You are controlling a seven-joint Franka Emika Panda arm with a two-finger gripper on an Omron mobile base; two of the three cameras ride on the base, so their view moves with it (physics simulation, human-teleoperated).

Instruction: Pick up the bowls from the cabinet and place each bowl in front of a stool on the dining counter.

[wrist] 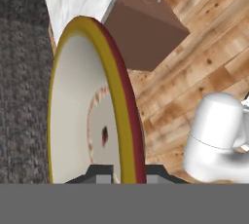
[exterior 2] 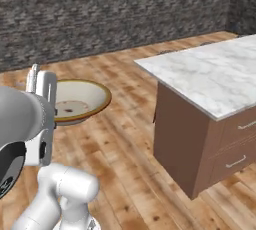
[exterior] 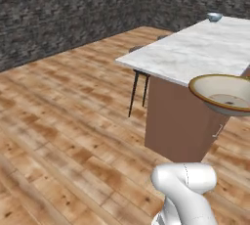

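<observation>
The beige bowl's [wrist: 85,106] rim sits clamped between the gripper's [wrist: 125,173] 2 fingertips; the blue bowl [exterior: 214,17], seemingly, rests on the dining counter [exterior: 195,53].

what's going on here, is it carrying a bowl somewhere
Yes. The robot's gripper is shut on the rim of the beige-tan bowl, holding it in the air beside the end of the dining counter, not yet over the marble top. The other bowl, the blue patterned bowl, already sits on the far part of the counter. A dark stool stands at the counter's side nearer the wall.
</observation>
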